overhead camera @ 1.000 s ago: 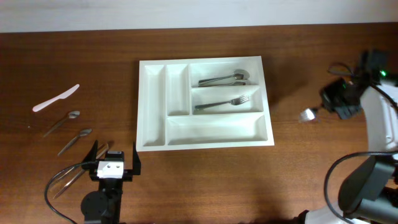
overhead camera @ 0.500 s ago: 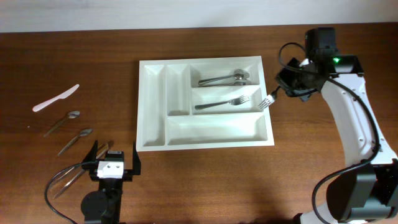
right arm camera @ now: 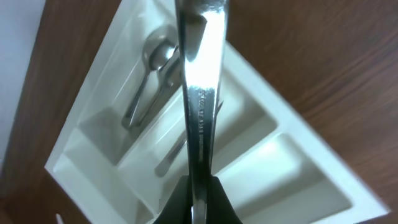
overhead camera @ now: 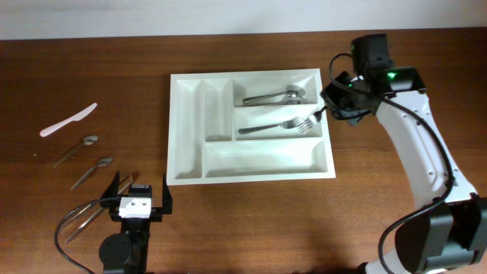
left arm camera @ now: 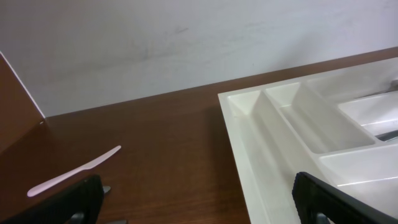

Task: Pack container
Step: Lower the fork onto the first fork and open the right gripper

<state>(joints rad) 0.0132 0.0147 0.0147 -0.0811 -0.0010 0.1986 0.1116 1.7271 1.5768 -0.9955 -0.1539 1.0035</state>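
R gripper [overhead camera: 335, 102], clamped on a fork [overhead camera: 319, 116], has swung in from far right to the cutlery tray's [overhead camera: 176, 129] right rim, frame centre. Drop-in looks next. L gripper [overhead camera: 140, 187] spread, idle lower left.

White tray [overhead camera: 259, 158], brown table [overhead camera: 304, 228]

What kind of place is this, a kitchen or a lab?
Probably a robot lab bench: two robot arms at a wooden table, a plain wall, cutlery in a white tray.
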